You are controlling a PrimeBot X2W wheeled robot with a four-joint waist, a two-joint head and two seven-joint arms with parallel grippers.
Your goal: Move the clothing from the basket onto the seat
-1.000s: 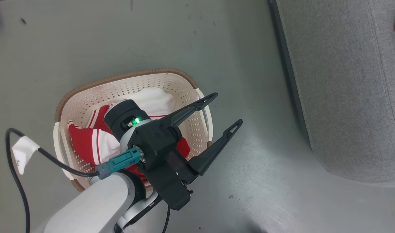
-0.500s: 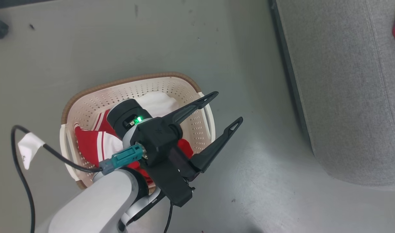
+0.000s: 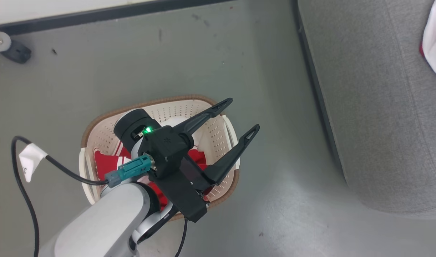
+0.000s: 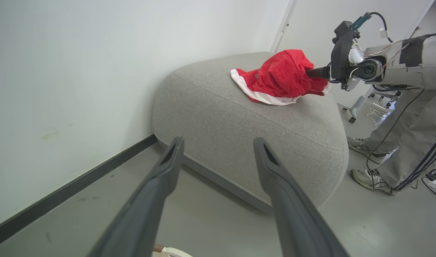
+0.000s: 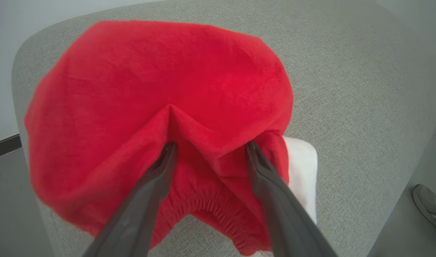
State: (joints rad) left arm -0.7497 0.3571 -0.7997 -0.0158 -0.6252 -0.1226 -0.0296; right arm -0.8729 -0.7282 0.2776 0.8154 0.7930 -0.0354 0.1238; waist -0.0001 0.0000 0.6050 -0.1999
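The cream basket [image 3: 161,111] with a brown rim stands on the floor, holding red and white clothing [image 3: 104,166], partly hidden by my left arm. My left gripper [image 3: 238,117] hangs open and empty above the basket's right side, and its fingers point toward the grey seat [image 4: 246,121]. Another red garment [image 4: 278,76] with white trim lies bunched on top of the seat [image 3: 375,107]. My right gripper [image 5: 211,145] is at that garment [image 5: 161,82] with its fingers spread apart. A fold of the red fabric lies between and over them.
A white wall with a dark baseboard [image 4: 79,185] runs behind the seat and basket. A person's legs [image 4: 410,142] and shoes stand right of the seat, near cables on the floor. A black cable [image 3: 21,192] loops off my left arm. Grey floor [image 3: 282,200] separates basket and seat.
The head camera has moved, bringing the baseboard and more of the seat's garment into view. My left gripper stays open and now sits more over the basket's right rim.
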